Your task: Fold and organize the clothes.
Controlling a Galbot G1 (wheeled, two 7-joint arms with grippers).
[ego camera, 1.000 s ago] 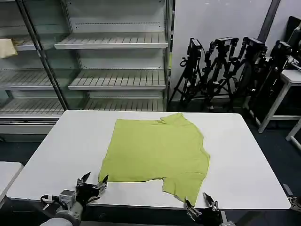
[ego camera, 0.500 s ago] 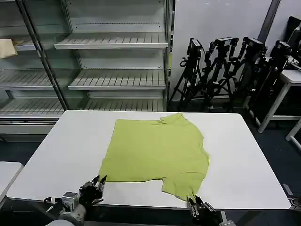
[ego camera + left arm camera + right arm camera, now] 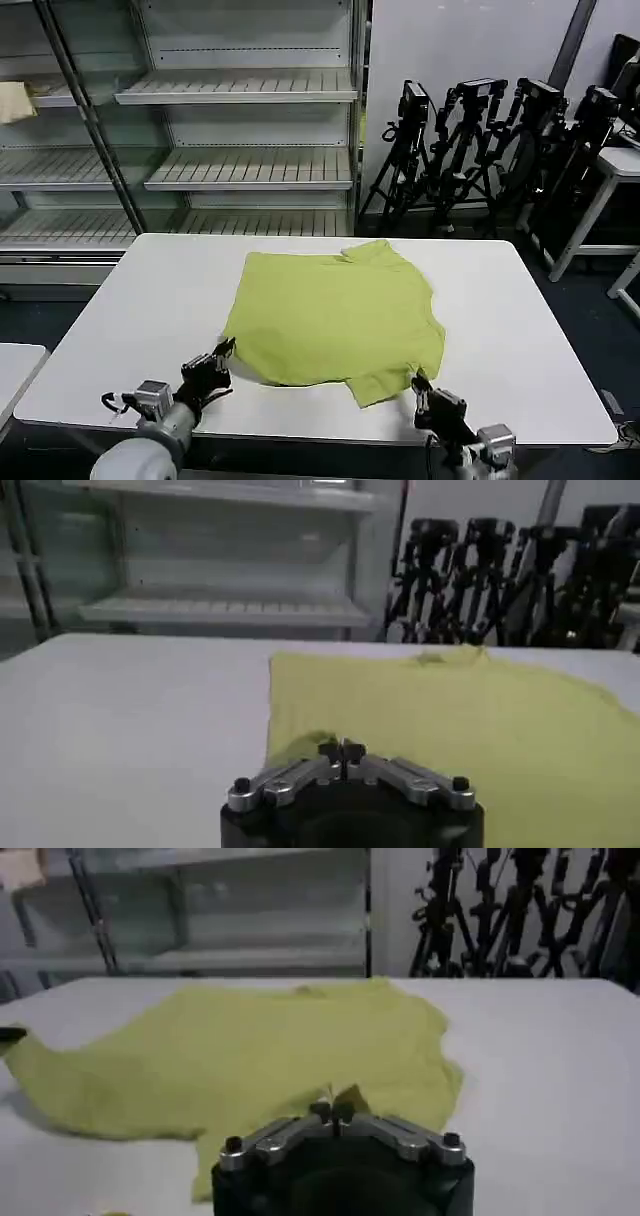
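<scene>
A lab or test room is suggested: a white table (image 3: 120,320) is set before bare metal shelving (image 3: 240,90) of the shop kind, and a row of black camera tripods (image 3: 490,150) is lined against a plain grey wall (image 3: 450,40).

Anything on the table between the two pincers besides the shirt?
No. In the head view, the lime-green T-shirt's near hem spans from the left pincer to the right pincer, both shut on it; the white table around is bare.

White table (image 3: 130,310); lime-green T-shirt (image 3: 335,310) spread flat on it, near edge lifted.
</scene>
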